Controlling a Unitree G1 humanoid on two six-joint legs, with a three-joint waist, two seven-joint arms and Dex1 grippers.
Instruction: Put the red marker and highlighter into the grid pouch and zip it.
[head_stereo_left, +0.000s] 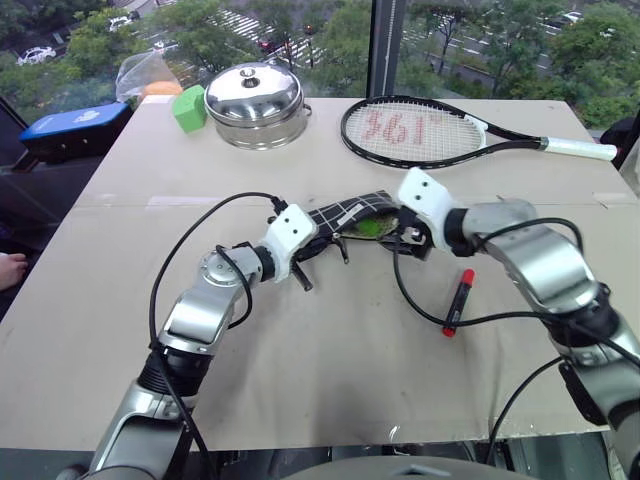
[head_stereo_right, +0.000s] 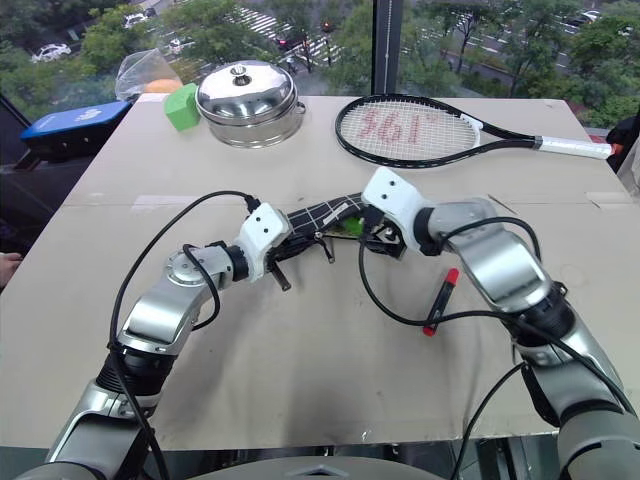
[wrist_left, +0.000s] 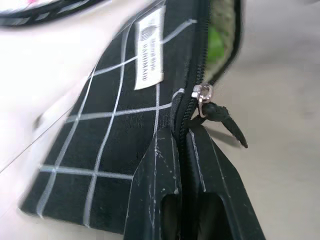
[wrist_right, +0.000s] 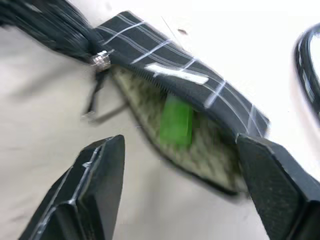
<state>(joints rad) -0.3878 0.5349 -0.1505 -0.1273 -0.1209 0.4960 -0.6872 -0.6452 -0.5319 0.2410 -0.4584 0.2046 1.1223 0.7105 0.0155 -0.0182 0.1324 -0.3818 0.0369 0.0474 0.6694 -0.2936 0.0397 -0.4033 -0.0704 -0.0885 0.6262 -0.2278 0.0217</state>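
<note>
Grid pouch (wrist_left: 125, 125) sits at the middle of the tan tabletop (head_stereo_left: 300, 360), raised between the two grippers, its mouth gaping toward the right one. Left gripper (wrist_left: 182, 150) has its two black fingers pressed together on the pouch's zipper edge, pinching the fabric just below the metal slider; the black zipper pull (wrist_left: 227, 122) dangles beside the fingertips. A small white label (wrist_left: 150, 52) lies on the gridded cloth just beyond those fingers.

Right gripper (wrist_right: 180, 160) faces the open mouth with its fingers (wrist_right: 95, 175) spread wide apart and nothing between them; the pouch's far end lies close to one finger, though contact cannot be judged. Straight ahead of the gap, the highlighter (wrist_right: 176, 120) lies inside the pouch against its pale lining, a light-green block partly under the upper lip of the opening.

Red marker (head_stereo_left: 458, 302) lies flat on the table, outside the pouch, well apart from both sets of fingers, beside the right forearm and near a looping black cable.

Further back on the table, clear of either gripper, stand a lidded steel pot (head_stereo_left: 255, 103), a green cube block (head_stereo_left: 188, 108) beside it, and a black tennis racket (head_stereo_left: 420, 132) with a white-wrapped handle.
</note>
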